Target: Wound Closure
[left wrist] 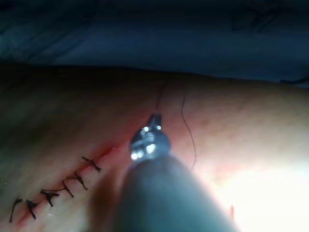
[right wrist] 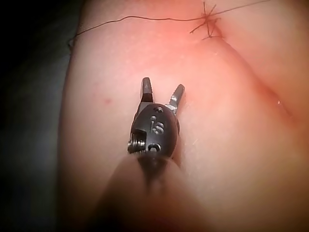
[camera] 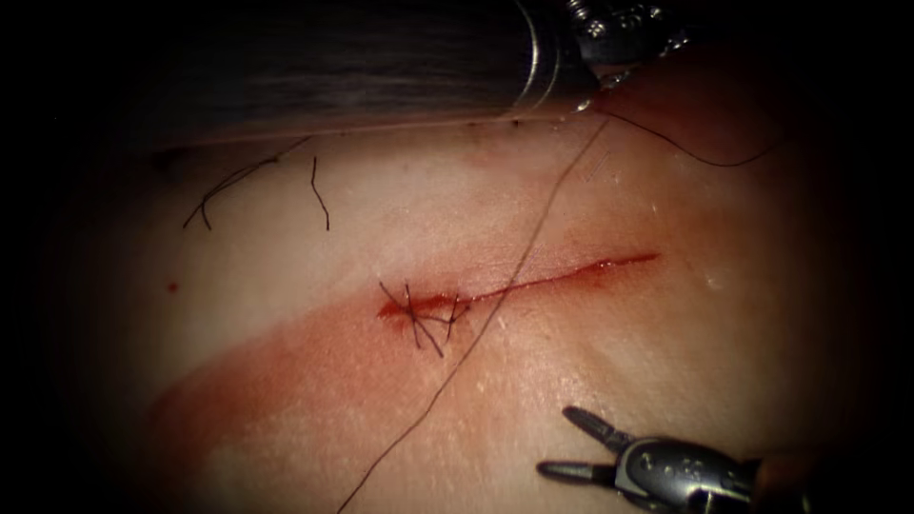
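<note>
so the right tool (camera: 562, 443) sits open-jawed and empty near-right of the cut (camera: 533, 283), the thread (camera: 495, 309) running diagonally far-right to near-left toward the left tool (camera: 595, 90), whose grip I can't tell.

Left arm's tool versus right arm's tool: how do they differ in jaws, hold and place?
1. The left arm's tool has its jaws shut on the thread; the right arm's tool has its jaws spread and holds nothing.
2. In the endoscope view the left arm's tool sits above the cut; the right arm's tool sits below it.
Shared: both are to the right of the knotted stitch.
</note>
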`<state>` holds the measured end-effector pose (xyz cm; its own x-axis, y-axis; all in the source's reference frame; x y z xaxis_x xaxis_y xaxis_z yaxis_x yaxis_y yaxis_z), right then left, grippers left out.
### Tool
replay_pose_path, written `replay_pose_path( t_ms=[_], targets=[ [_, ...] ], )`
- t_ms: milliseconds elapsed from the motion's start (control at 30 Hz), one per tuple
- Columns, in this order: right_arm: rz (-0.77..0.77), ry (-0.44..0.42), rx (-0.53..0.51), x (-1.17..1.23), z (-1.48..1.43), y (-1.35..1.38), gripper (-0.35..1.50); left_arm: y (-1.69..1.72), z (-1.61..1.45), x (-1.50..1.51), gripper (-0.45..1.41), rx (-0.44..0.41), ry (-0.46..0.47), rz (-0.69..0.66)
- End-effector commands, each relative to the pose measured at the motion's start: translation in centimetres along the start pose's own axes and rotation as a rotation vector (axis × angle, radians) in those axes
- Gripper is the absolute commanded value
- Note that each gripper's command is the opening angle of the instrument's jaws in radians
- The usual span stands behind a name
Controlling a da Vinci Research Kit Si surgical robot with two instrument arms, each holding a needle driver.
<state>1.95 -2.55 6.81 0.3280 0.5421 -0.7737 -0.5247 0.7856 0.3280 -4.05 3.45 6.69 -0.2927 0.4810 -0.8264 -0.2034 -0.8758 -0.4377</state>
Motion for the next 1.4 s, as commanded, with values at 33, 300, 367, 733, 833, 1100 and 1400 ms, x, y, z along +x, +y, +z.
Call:
replay_pose_path(
  t_ms=[33,300,367,733,833,1100,1400],
  targets=[
    [0.006,-0.002,0.004,-0.07,0.04,-0.09,1.48,-0.04,0.06,-0.01,-0.45,0.008,-0.003,0.002],
    [0.007,-0.005,0.008,-0.11,0.01,-0.13,1.48,-0.30,0.10,-0.08,1.10,0.112,-0.101,-0.199],
    [0.008,-0.005,0.005,-0.10,0.04,-0.13,1.48,-0.29,-0.08,-0.17,1.23,0.099,-0.111,-0.219],
    [0.012,-0.006,0.013,-0.04,0.14,-0.19,1.48,0.23,-1.29,-1.00,1.21,0.092,-0.172,-0.192],
    [0.015,-0.007,0.013,0.00,0.18,-0.20,1.48,0.32,-1.28,-1.13,1.20,0.113,-0.183,-0.186],
    [0.051,-0.014,0.032,0.43,0.06,0.05,1.48,0.43,-1.13,-1.54,1.20,0.135,-0.195,-0.148],
    [0.078,0.084,0.028,1.31,-0.30,0.69,1.43,0.45,-1.16,-2.02,1.18,0.139,-0.216,-0.116]
  ],
)
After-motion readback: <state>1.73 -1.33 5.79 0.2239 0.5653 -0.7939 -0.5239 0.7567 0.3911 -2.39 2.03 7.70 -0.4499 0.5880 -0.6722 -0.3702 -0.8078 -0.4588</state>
